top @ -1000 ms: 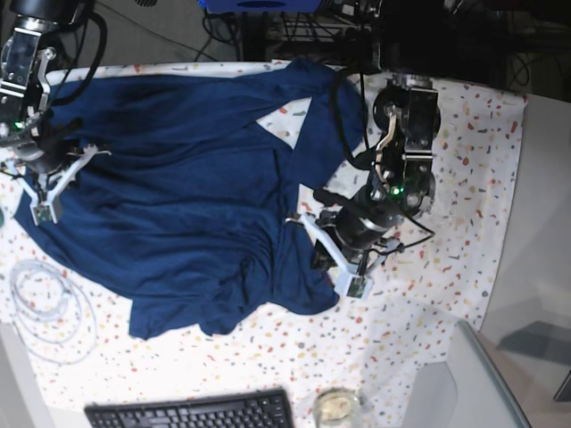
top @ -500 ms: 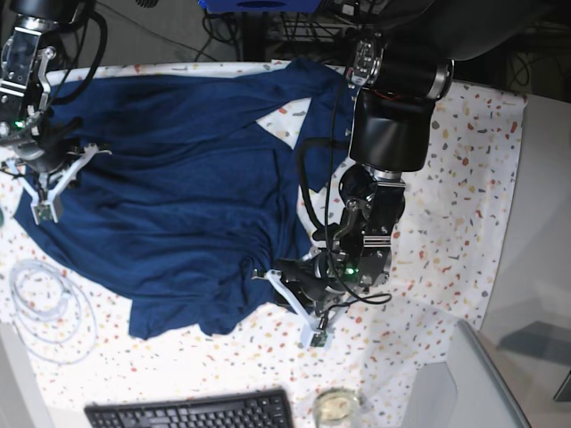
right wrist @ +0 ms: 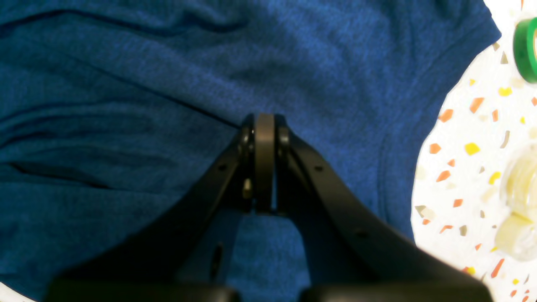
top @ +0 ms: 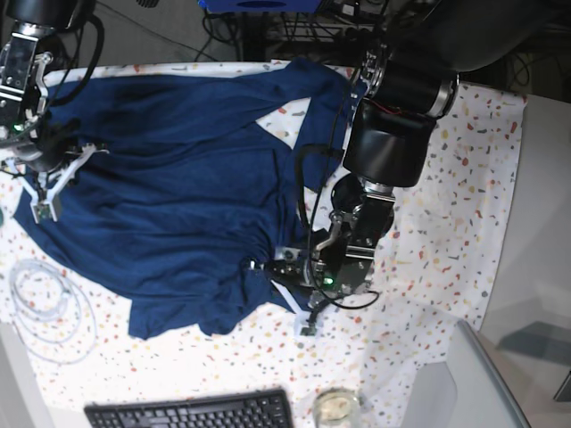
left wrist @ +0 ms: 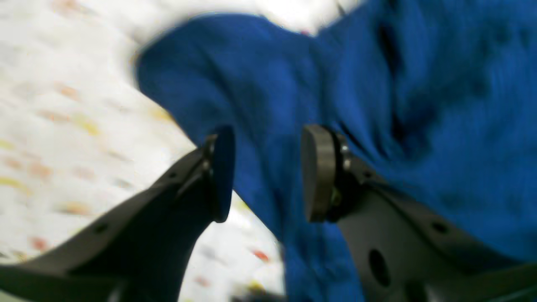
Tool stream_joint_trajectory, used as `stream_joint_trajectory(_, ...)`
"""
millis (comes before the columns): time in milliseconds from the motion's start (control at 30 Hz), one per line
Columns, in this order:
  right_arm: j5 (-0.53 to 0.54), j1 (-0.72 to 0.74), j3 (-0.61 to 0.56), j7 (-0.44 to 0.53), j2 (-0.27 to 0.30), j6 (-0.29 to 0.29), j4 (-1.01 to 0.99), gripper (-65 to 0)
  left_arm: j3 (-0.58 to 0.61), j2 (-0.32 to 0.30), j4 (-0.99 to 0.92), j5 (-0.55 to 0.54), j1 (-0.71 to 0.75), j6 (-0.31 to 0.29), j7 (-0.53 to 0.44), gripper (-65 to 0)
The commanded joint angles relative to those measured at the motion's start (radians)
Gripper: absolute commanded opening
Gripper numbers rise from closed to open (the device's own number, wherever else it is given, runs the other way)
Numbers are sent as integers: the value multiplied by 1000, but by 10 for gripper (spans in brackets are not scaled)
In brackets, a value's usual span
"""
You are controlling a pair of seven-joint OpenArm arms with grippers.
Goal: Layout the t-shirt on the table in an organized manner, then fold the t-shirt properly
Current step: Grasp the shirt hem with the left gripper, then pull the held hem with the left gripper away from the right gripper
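The navy t-shirt (top: 178, 178) lies spread and wrinkled over the speckled white table (top: 455, 223), with its lower hem bunched. My left gripper (top: 284, 296) hangs low over the shirt's lower right edge. In the blurred left wrist view the left gripper (left wrist: 268, 174) is open, with blue t-shirt (left wrist: 419, 105) fabric showing in the gap between its pads. My right gripper (top: 42, 207) sits at the shirt's left edge. It (right wrist: 264, 163) is shut, tips against the t-shirt (right wrist: 126, 105), and a crease runs up to them. Whether cloth is pinched I cannot tell.
A coiled white cable (top: 45, 308) lies at the front left. A black keyboard (top: 192, 412) and a clear jar (top: 337, 406) sit along the front edge. The right wrist view shows a green ring (right wrist: 526, 50) and a clear jar (right wrist: 518, 201) beside the shirt.
My left arm swung from the shirt's right side down to its lower edge, and its gripper went from shut to open. The right arm stayed put.
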Motion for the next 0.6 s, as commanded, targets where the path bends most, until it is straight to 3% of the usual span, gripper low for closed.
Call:
stream_joint_trajectory(0,5,9,5,14,13,2,13,-648,2,10,25,-3,-22,-4,4,-398)
stream_joint_trajectory(233,5,9,5,14,13,2,12,-650,0,36,74,-4,1,-2,99,-392)
stream_joint_trajectory(400,5,6,7,14,13,2,12,-650,0,36,94,3,22,1,99,-390)
stream_joint_trajectory(567,5,6,7,14,13,2,12,-650,0,32,94,-3,24,105,99,-392)
